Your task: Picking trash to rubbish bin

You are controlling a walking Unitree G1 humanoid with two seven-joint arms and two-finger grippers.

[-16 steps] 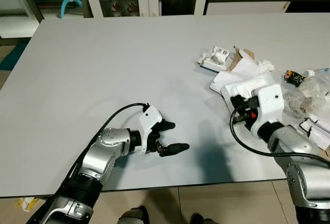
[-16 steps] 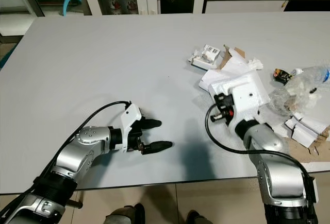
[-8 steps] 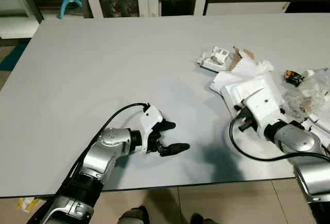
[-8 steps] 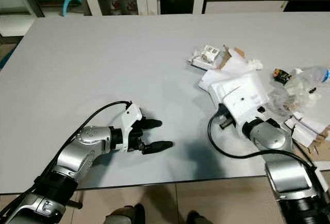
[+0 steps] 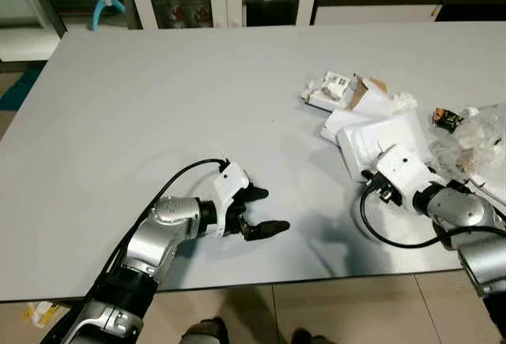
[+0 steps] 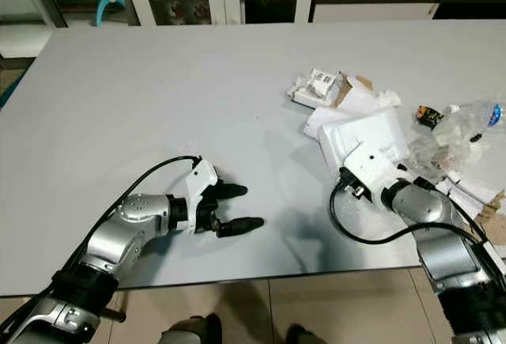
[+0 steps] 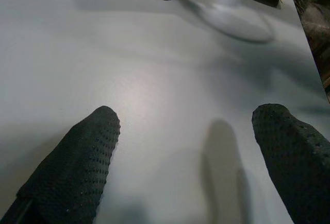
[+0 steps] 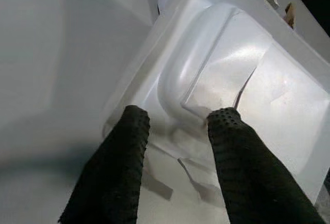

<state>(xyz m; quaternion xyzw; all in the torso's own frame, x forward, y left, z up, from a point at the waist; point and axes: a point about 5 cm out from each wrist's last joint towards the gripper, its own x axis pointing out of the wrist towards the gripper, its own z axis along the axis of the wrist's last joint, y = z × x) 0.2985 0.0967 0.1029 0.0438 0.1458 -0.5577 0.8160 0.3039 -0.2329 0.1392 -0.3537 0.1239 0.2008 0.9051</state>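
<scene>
The task is at its start: all the trash still lies on the table, a heap at about three o'clock, with no rubbish bin to be seen. The right gripper has dropped low onto the white plastic tray at the heap's near edge, its fingers parted astride a raised ridge, not yet clamped; a second ago that wrist stood higher and more upright. The left gripper rests released at six o'clock, unmoved, holding nothing. Crumpled paper and a clear plastic bag remain untouched.
</scene>
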